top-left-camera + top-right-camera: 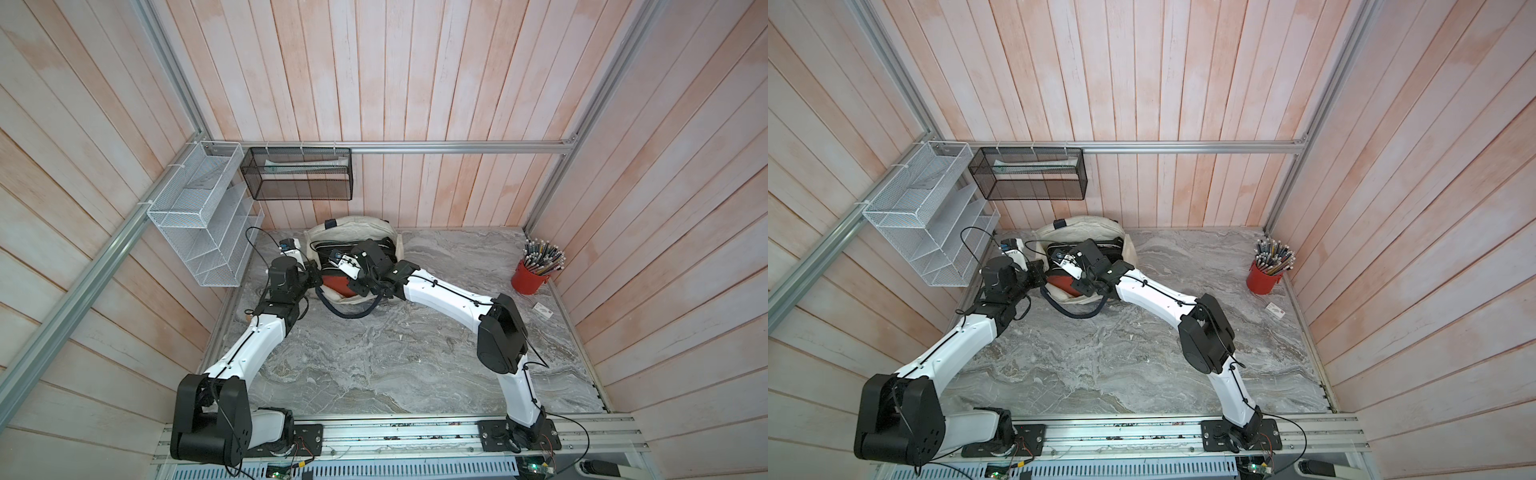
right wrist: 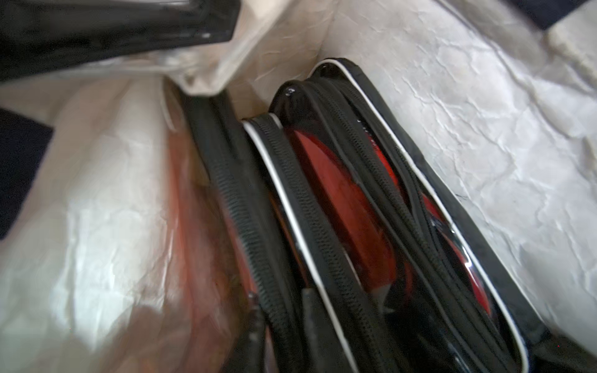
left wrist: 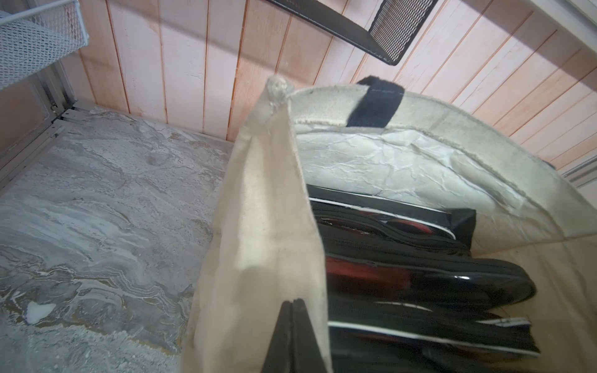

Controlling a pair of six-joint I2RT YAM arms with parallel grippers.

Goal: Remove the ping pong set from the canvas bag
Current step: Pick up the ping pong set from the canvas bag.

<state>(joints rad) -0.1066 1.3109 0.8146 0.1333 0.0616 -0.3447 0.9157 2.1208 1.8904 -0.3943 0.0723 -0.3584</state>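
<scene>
Top views both showed the cream, navy-strapped canvas bag (image 1: pixel 357 226) (image 1: pixel 1079 226) at the bench's (image 1: pixel 415 353) far edge; left wrist view, the left gripper (image 3: pixel 292 310) pinching its wall; right wrist view, the right gripper (image 2: pixel 280 303) clamped on the ping pong set (image 2: pixel 342 206) inside.

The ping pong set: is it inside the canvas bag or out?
Inside: the ping pong set sits between the walls of the canvas bag.

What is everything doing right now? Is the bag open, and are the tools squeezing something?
canvas bag: upright, top open.
ping pong set: inside the bag, not out yet.
left tool: shut on the bag's side wall.
right tool: down inside the bag, shut on the set's zipper edge.
red pencil cup: upright, full.
</scene>
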